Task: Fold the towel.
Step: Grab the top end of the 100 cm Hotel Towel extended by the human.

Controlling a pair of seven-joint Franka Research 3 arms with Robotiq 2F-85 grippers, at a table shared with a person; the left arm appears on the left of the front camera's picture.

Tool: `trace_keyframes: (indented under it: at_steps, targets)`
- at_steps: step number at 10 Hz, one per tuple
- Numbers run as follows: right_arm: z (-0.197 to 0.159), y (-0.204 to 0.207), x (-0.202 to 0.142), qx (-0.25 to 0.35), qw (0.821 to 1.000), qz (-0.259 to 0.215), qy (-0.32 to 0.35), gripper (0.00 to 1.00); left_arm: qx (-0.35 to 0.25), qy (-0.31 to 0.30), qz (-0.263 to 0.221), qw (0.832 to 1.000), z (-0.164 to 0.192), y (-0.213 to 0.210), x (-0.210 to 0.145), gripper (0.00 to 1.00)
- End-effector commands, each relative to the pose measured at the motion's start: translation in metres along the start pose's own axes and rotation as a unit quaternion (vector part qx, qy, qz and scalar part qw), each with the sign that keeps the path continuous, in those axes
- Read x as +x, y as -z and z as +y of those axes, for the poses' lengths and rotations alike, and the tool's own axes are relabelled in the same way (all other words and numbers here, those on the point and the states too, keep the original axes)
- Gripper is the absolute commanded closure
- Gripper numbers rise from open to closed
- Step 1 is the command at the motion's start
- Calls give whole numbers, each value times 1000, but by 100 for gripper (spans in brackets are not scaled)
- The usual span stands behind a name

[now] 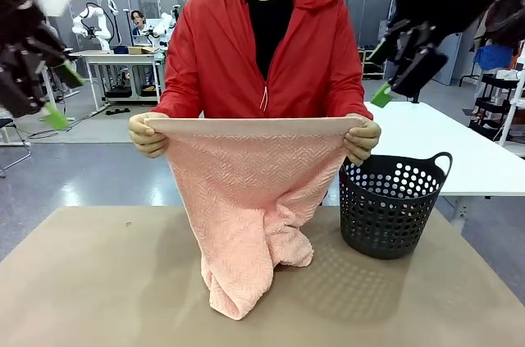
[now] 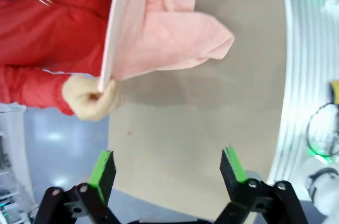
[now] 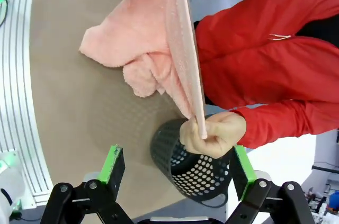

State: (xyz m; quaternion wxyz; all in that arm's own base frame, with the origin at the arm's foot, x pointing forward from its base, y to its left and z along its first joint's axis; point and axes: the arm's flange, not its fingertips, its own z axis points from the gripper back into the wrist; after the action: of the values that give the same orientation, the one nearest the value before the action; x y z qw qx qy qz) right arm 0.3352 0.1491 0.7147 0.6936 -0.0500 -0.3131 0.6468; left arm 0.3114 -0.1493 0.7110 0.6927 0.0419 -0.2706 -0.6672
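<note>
Front view: a broad tan-covered bench [image 1: 90, 281] fills the foreground, and a person in a red hooded jacket [image 1: 221, 60] stands at its far side. The salmon-pink terry towel [image 1: 246, 199] with zigzag texture hangs from its smooth border band, which is held level; its lower end lies bunched on the bench. Just beside it, toward the robot's right, stands a dark grey perforated plastic basket [image 1: 390, 207]. The left fingers [image 2: 102, 168] and right fingers [image 3: 113, 163], black with green pads, are spread wide and hold nothing. One hand [image 1: 148, 135] and the other hand [image 1: 362, 139] pinch the band's two ends.
</note>
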Motion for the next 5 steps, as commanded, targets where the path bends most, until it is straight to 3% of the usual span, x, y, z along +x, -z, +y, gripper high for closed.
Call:
trace_keyframes:
  at_steps: [1, 3, 5]
  targets:
    - [-10, -1, 11, -7, 999, 45, -8, 0, 27, -3, 42, 999, 14, 9, 37, 0]
    - [-19, 7, 22, -11, 998, 61, -11, 0, 30, 15, 62, 998, 21, 31, 77, 0]
    - [-26, 14, 32, -13, 998, 67, -11, 0, 38, 25, 66, 997, 30, 48, 96, 0]
